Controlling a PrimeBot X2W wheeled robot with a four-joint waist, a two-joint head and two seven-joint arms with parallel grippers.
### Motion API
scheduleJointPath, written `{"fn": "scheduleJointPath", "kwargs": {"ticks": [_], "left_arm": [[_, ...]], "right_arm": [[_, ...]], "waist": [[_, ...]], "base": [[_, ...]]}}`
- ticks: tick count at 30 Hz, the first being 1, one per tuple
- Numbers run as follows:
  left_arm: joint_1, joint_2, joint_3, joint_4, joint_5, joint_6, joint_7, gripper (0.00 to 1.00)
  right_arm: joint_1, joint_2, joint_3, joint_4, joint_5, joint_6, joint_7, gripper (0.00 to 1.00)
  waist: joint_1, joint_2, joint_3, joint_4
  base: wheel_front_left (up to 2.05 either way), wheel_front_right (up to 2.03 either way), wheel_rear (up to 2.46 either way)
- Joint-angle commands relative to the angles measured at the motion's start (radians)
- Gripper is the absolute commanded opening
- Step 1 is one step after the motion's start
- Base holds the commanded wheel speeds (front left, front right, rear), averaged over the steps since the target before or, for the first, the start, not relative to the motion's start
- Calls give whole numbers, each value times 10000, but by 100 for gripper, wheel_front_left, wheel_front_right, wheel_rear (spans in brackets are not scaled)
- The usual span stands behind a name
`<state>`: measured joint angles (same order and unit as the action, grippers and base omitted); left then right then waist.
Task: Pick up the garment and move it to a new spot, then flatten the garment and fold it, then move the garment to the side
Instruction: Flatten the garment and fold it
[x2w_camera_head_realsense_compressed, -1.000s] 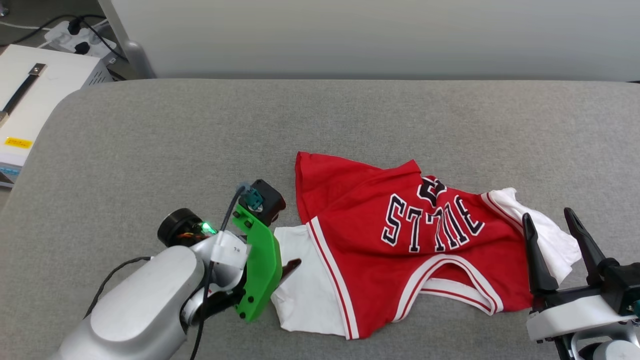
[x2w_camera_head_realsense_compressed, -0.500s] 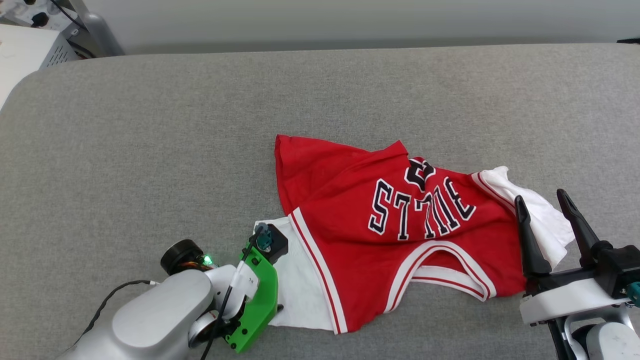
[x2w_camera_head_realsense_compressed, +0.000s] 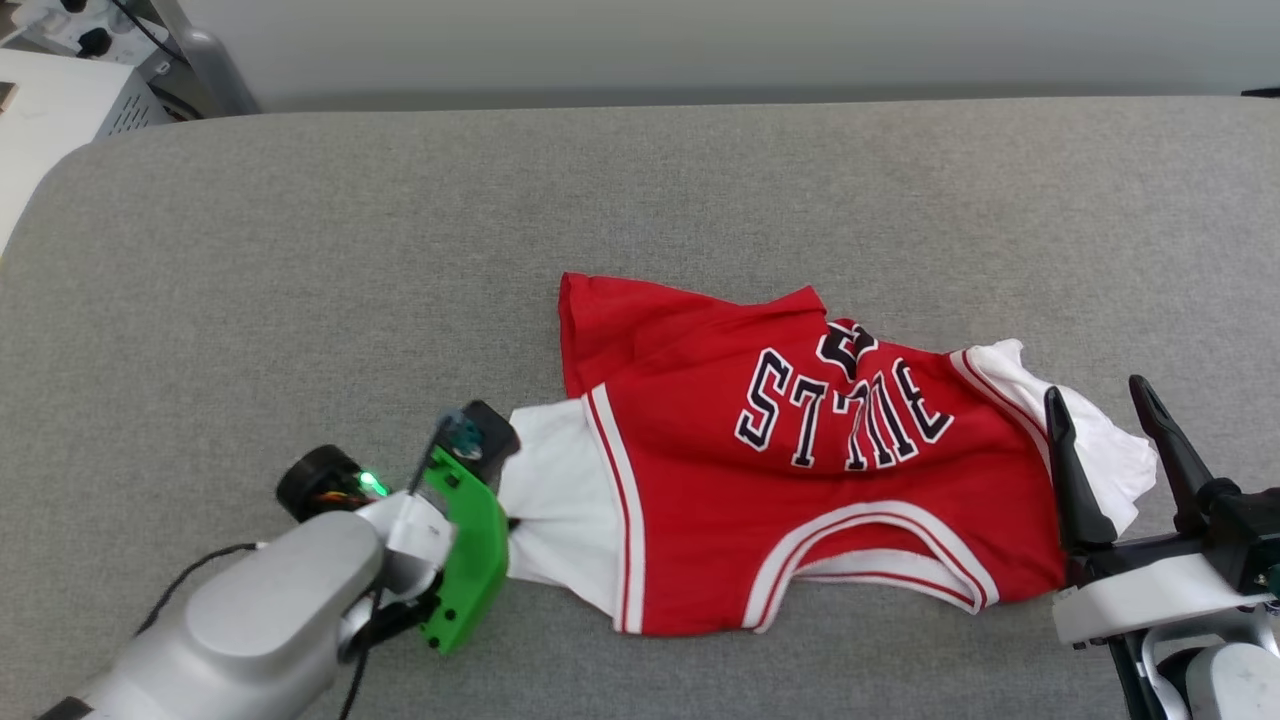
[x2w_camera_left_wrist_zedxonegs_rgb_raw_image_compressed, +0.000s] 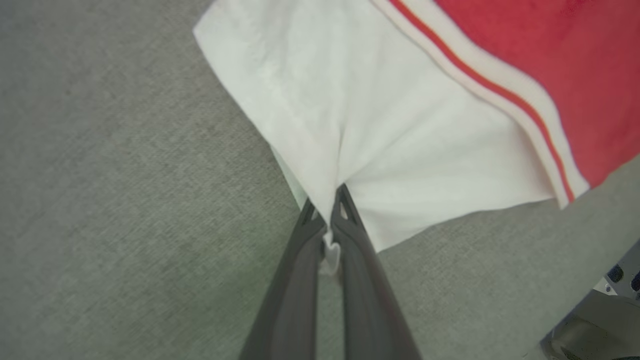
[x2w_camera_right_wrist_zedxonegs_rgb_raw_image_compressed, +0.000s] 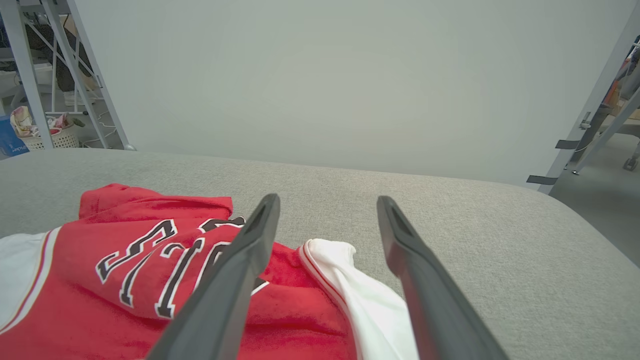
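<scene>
1. The grey padded surface (x2w_camera_head_realsense_compressed: 300, 250) carries everything.
2. The garment (x2w_camera_head_realsense_compressed: 700, 480) lies rumpled on the near half of that surface, right of its middle, with the lettered face up. It looks like a thin, limp, light knit. It should drape and stretch rather than hold a shape, and drag a little on the cloth cover.
3. The right gripper (x2w_camera_head_realsense_compressed: 1095, 390) hovers over the surface's near right corner. Its fingers are spread wide with nothing between them.
4. The left gripper (x2w_camera_left_wrist_zedxonegs_rgb_raw_image_compressed: 326, 200) sits low by the surface's near edge, left of middle, clenched on the white sleeve (x2w_camera_head_realsense_compressed: 550, 480).
5. The cloth puckers into the fingertips, so the pinch looks small. The striped trim (x2w_camera_left_wrist_zedxonegs_rgb_raw_image_compressed: 500, 95) or a shoulder seam probably offers a firmer hold.
</scene>
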<state>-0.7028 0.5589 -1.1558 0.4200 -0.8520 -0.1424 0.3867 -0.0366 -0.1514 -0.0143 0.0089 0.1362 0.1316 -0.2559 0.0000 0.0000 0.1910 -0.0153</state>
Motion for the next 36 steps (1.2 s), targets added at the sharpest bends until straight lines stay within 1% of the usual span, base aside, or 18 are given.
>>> {"fn": "scheduleJointPath", "kwargs": {"ticks": [1, 6, 10, 13, 16, 17, 18, 19, 23, 25, 27, 30, 34, 36], "left_arm": [[-44, 381, 218, 199, -72, 204, -207, 0], [248, 1084, 764, 365, -484, 509, -724, 0], [701, 1344, 969, 735, -747, 792, -1044, 0], [1077, 1304, 1076, 1141, -982, 914, -1318, 0], [1319, 1143, 1143, 1589, -1124, 935, -1625, 0], [1371, 1076, 1156, 1725, -1128, 945, -1762, 9], [1440, 964, 1170, 1897, -1110, 937, -2013, 84], [1635, 703, 1321, 2172, -1043, 1047, -2953, 100], [1935, 552, 1570, 2381, -856, 1483, -4331, 100], [2133, 476, 1789, 2303, -854, 1800, -5071, 100], [2288, 457, 1893, 2097, -756, 2078, -5620, 100], [2581, 489, 2169, 1546, -692, 2556, -6144, 100], [3048, 690, 2766, 428, -308, 3537, -6444, 100], [3311, 756, 3264, -260, 52, 4144, -6472, 100]], "right_arm": [[102, -78, -82, -4, 26, -9, -59, 100], [308, -131, -415, 3, -2, -9, -59, 100], [456, -182, -638, 70, -85, -9, -59, 100], [498, -262, -720, 259, -100, -9, -59, 100], [486, -339, -700, 412, -77, -9, -59, 100], [480, -356, -682, 442, -67, -9, -59, 100], [477, -368, -662, 484, -61, -9, -59, 100], [459, -468, -611, 593, -2, -9, -59, 100], [445, -594, -620, 498, 74, -9, -59, 100], [431, -731, -708, 409, 120, -9, -59, 100], [366, -891, -821, 230, 170, -9, -59, 100], [207, -1177, -822, -47, 212, -9, -59, 100], [-228, -1820, -745, -327, 242, -9, -32, 100], [-543, -2258, -653, -479, 295, -9, 154, 100]], "waist": [[0, 0, -190, 110], [0, 0, -323, 152], [0, 0, -342, 147], [0, 0, -330, 142], [0, 0, -331, 135], [0, 0, -344, 132], [0, 0, -396, 136], [0, 0, -610, 157], [0, 0, -930, 232], [0, 0, -1126, 325], [0, 0, -1279, 419], [0, 0, -1433, 489], [0, 0, -1532, 580], [0, 0, -1547, 630]], "base": [[0, 0, 0], [0, 0, 0], [0, 0, 0], [0, 0, 0], [0, 0, 0], [0, 0, 0], [0, 0, 0], [0, 0, 0], [0, 0, 0], [0, 0, 0], [0, 0, 0], [0, 0, 0], [0, 0, 0], [0, 0, 0]]}}
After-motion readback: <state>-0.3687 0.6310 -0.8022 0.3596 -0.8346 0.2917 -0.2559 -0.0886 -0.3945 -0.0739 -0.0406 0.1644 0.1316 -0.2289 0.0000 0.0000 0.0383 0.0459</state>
